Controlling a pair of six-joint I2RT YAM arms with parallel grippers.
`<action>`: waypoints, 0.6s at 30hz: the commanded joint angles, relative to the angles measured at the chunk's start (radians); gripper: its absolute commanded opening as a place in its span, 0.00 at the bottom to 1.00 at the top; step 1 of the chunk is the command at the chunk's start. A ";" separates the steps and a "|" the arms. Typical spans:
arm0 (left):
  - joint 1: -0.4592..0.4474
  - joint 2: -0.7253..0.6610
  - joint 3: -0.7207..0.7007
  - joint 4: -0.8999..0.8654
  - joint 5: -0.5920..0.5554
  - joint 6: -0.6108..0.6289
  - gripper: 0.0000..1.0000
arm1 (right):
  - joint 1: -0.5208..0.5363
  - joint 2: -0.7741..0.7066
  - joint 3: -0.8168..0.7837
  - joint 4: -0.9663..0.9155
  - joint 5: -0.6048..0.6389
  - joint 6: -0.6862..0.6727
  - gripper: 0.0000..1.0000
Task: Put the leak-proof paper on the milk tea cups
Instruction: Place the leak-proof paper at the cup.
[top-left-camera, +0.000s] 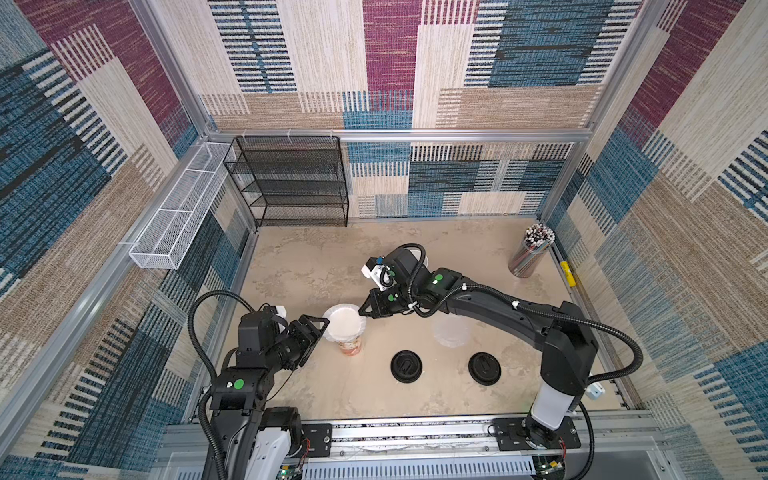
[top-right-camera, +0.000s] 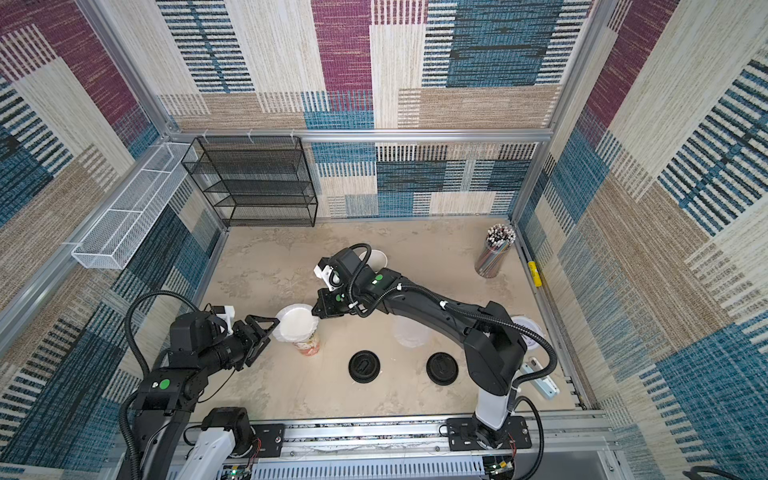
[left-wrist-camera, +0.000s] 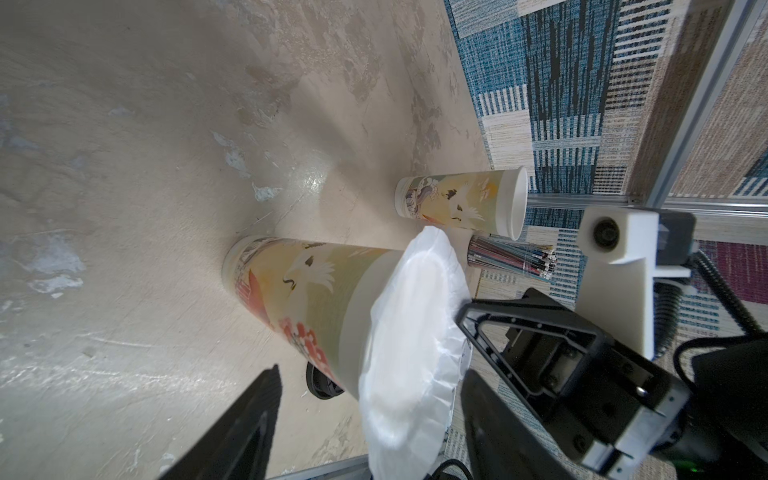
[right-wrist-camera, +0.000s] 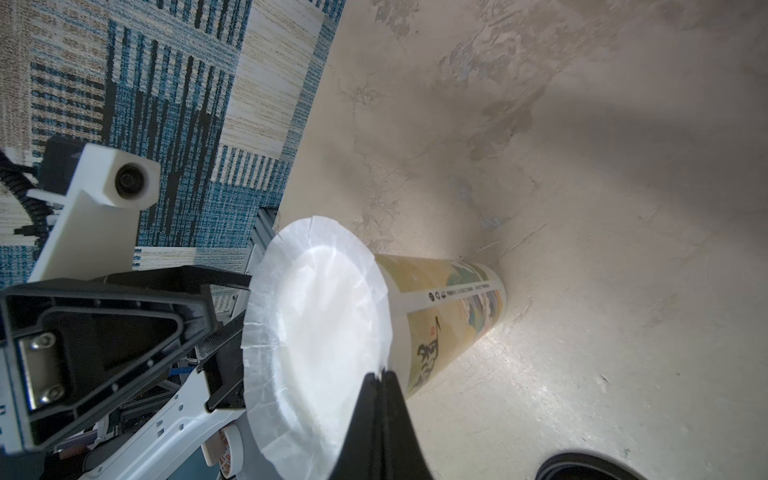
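Observation:
A milk tea cup (top-left-camera: 350, 347) (left-wrist-camera: 307, 291) stands near the front left of the table, with a sheet of leak-proof paper (top-left-camera: 343, 322) (right-wrist-camera: 320, 324) lying over its mouth. My right gripper (top-left-camera: 362, 316) (right-wrist-camera: 382, 374) is shut on that paper's right edge. At the cup's left side, my left gripper (top-left-camera: 323, 328) (left-wrist-camera: 370, 415) is open, with one finger above the paper's edge and one below the rim. The second milk tea cup (top-right-camera: 376, 257) (left-wrist-camera: 461, 203) stands uncovered behind the right arm. Another leak-proof paper (top-left-camera: 451, 330) lies flat on the table.
Two black lids (top-left-camera: 406, 365) (top-left-camera: 484, 368) lie near the front. A clear holder of straws (top-left-camera: 530, 253) stands at the back right. A black mesh rack (top-left-camera: 291, 183) and a white wire basket (top-left-camera: 178, 208) are at the back left.

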 joint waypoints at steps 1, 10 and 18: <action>0.001 0.001 0.000 0.021 -0.002 0.023 0.71 | 0.002 -0.005 0.008 -0.001 -0.006 -0.006 0.06; 0.000 -0.001 0.002 0.018 -0.004 0.025 0.71 | 0.002 -0.013 0.023 -0.007 0.023 -0.005 0.26; 0.000 -0.009 0.010 0.002 -0.017 0.029 0.72 | 0.002 -0.077 0.034 -0.017 0.111 -0.045 0.53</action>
